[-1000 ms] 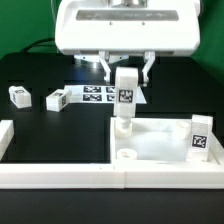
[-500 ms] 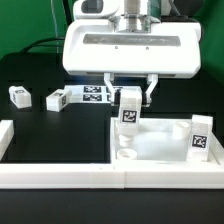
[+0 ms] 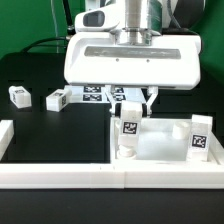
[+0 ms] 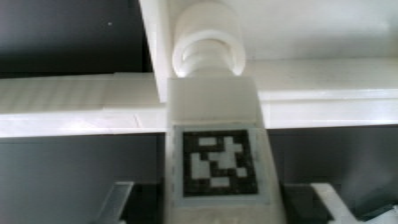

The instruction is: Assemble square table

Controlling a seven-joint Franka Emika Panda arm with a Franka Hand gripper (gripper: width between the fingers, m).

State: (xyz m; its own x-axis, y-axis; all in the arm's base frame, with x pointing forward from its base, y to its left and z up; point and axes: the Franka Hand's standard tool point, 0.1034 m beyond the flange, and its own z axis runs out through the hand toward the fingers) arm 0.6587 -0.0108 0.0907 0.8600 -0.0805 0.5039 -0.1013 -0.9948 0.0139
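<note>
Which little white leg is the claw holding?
The upright middle leg, gripped in the claw. At the exterior view's right another leg stands alone; at its left, two loose legs lie untouched.

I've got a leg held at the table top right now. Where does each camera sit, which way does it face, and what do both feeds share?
Exterior view: off the arm, fairly low, facing across the black table at the square table top; shows the end effector and the wrist's white housing head-on.
Wrist view: on the wrist, looking down along the held leg toward the top's corner; only the fingers show beside it.
Shared: that tagged leg and the top under it.
</note>
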